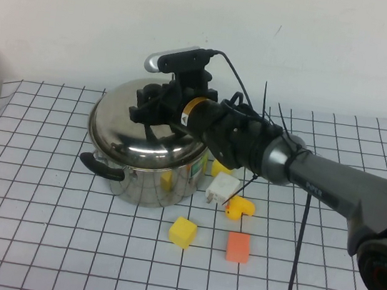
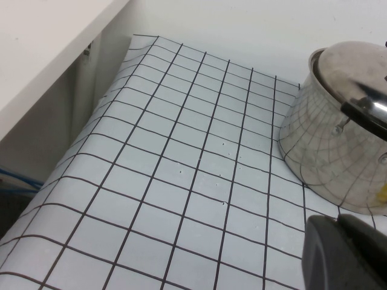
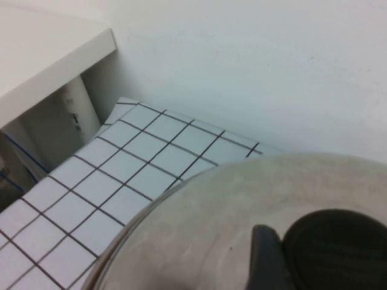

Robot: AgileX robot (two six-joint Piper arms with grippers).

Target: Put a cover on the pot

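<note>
The shiny steel pot (image 1: pixel 152 179) with a black loop handle (image 1: pixel 100 166) stands at the left middle of the checked table. The domed steel lid (image 1: pixel 134 133) lies on top of it. My right gripper (image 1: pixel 156 111) reaches over the pot and is shut on the lid's black knob (image 3: pixel 338 248), with one finger (image 3: pixel 266 260) pressed against its side. My left gripper (image 2: pixel 338 241) is shut and empty, high over the table to the left of the pot (image 2: pixel 320 163), and is out of the high view. The lid also shows in the left wrist view (image 2: pixel 351 66).
Small blocks lie right of and in front of the pot: a yellow cube (image 1: pixel 183 231), an orange-red cube (image 1: pixel 238 246), a white block (image 1: pixel 222 188), an orange-yellow piece (image 1: pixel 240 208), and a yellow block (image 1: pixel 220 167). A white shelf (image 2: pixel 48 54) borders the table's left side.
</note>
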